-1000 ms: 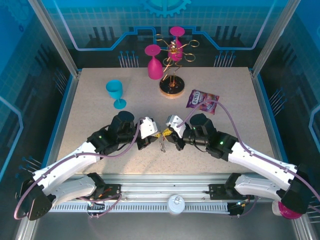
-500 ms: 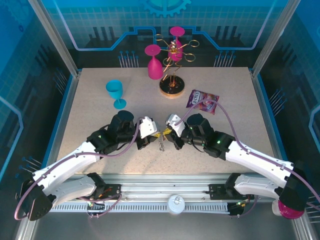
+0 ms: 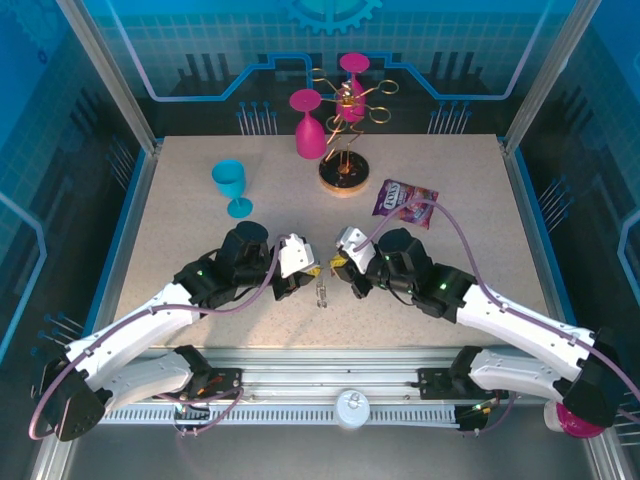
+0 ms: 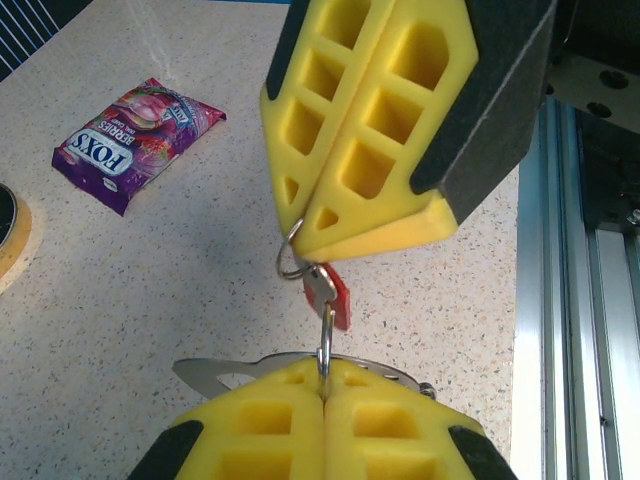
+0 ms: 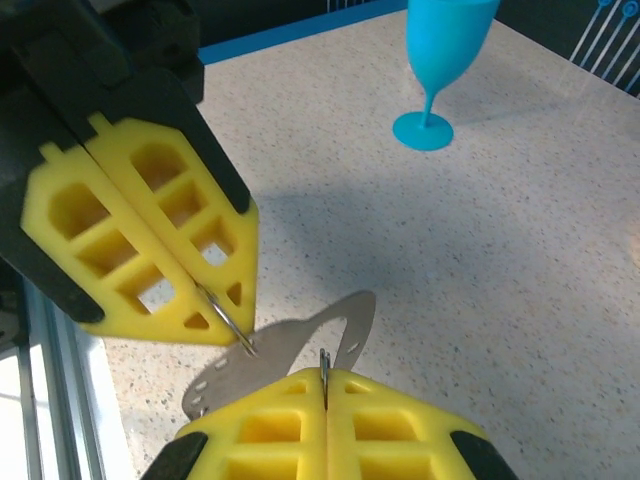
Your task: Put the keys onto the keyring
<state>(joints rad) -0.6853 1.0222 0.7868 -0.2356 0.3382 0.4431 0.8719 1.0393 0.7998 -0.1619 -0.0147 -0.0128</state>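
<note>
Both shut, tip to tip. My left gripper [image 4: 323, 388] pinches the silver ring of the flat silver metal keychain — its length lying left-right. My right gripper [image 4: 305, 238] pinches the small silver metal ring [image 4: 289, 263] just right of it.

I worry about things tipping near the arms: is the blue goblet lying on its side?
No, the blue goblet stands upright on its round base on the speckled table.

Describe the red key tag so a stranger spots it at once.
Near the table's front edge, the two arms' yellow jaws nearly meet tip to tip, both pairs shut. Between them sits the key tag: a tiny red plastic rectangle strung on a silver ring, far smaller than the purple packet farther back.
</note>
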